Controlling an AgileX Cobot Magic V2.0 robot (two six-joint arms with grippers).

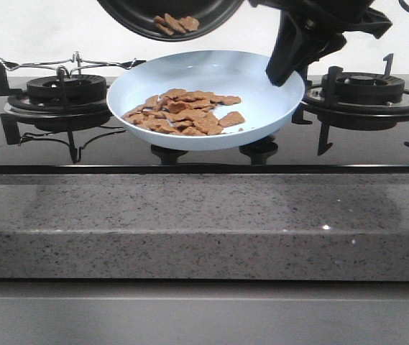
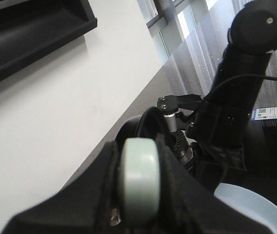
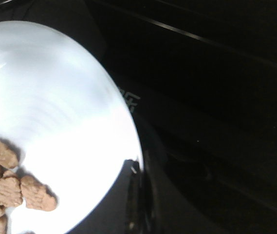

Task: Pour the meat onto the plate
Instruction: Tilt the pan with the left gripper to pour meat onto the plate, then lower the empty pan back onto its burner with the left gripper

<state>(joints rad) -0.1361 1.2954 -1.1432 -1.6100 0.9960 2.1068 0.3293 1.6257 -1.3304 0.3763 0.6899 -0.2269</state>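
One plate [image 1: 265, 97] is held tilted above the stovetop [image 1: 204, 154] between two burners [image 1: 66, 90], and the right gripper [image 1: 285, 72] comes down from above onto its far right rim, dark fingers angled toward the dish. The jaws pinch the rim. To the gripper's left, on the plate's near-left part, lies the meat [image 1: 182, 113]: one loose pile, too many overlapping pieces to count exactly. Above that, left of the gripper and higher, one black pan [image 1: 168, 16] hangs tilted, with about three pieces [image 1: 177, 24] left near its lower lip. The left gripper [image 2: 138, 183] (seen only in its wrist view) is closed around a pale rounded handle [image 2: 138, 178], its fingers [image 2: 97, 195] pressed to either side.
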